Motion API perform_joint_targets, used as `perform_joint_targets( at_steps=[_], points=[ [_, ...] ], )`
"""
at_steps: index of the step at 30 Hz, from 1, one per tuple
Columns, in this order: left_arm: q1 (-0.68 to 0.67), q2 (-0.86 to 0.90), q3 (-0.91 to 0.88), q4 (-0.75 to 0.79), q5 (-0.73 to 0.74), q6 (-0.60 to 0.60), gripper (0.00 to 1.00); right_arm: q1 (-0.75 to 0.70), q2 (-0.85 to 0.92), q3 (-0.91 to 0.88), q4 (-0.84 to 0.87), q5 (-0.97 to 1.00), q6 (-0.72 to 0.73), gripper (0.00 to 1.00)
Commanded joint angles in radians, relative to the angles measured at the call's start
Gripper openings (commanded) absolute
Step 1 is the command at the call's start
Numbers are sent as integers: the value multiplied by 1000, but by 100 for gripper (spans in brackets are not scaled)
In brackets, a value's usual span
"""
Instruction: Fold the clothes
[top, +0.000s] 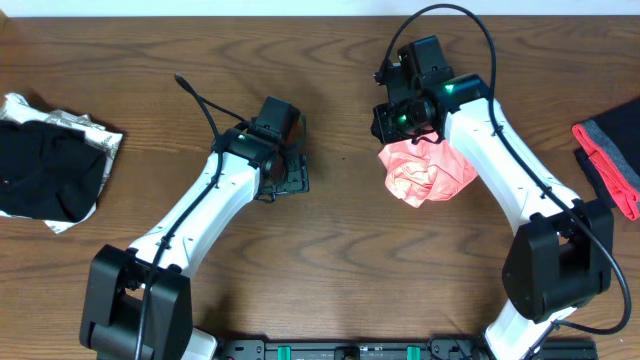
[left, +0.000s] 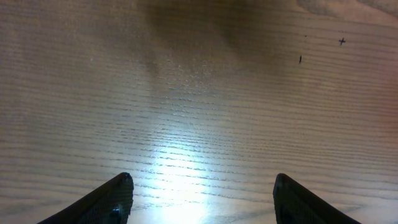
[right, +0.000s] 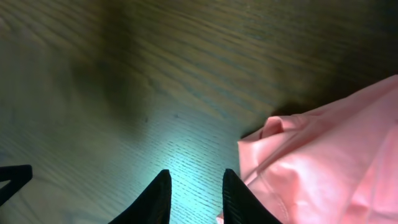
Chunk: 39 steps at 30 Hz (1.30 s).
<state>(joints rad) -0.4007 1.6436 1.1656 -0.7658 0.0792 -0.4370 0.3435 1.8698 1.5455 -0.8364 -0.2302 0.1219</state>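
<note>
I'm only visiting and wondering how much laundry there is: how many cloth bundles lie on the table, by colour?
Pink: 1, the crumpled shirt
Black on white: 1, the heap at the left edge
Grey and red: 1, the pile at the right edge
Total: 3

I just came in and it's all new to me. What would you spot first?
The crumpled pink T-shirt jumps out, balled up on the brown table right of the middle, next to the right gripper, whose jaws stand slightly apart and empty. The left gripper hangs open over bare wood, and a black garment lies at the table's left edge.
</note>
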Motion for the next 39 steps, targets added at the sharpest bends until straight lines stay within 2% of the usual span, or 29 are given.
perform_joint_targets(
  at_steps=[1,7,11,15,23,30,39],
  points=[
    [2,3,-5,-3,0,17,72,-15,-3,14,-23,93,-3,28],
    [2,3,-5,-3,0,17,72,-37,-3,11,-114,286,31,28],
    [2,3,-5,-3,0,17,72,-40,-2,-10,-127,319,32,24],
    [2,3,-5,-3,0,17,72,-45,-2,-48,-119,415,133,17],
    [2,3,-5,-3,0,17,72,-67,-2,-154,-76,451,193,16],
    [2,3,-5,-3,0,17,72,-81,-2,-204,-24,400,189,14],
    [2,3,-5,-3,0,17,72,-69,-2,-211,72,171,121,15]
  ],
)
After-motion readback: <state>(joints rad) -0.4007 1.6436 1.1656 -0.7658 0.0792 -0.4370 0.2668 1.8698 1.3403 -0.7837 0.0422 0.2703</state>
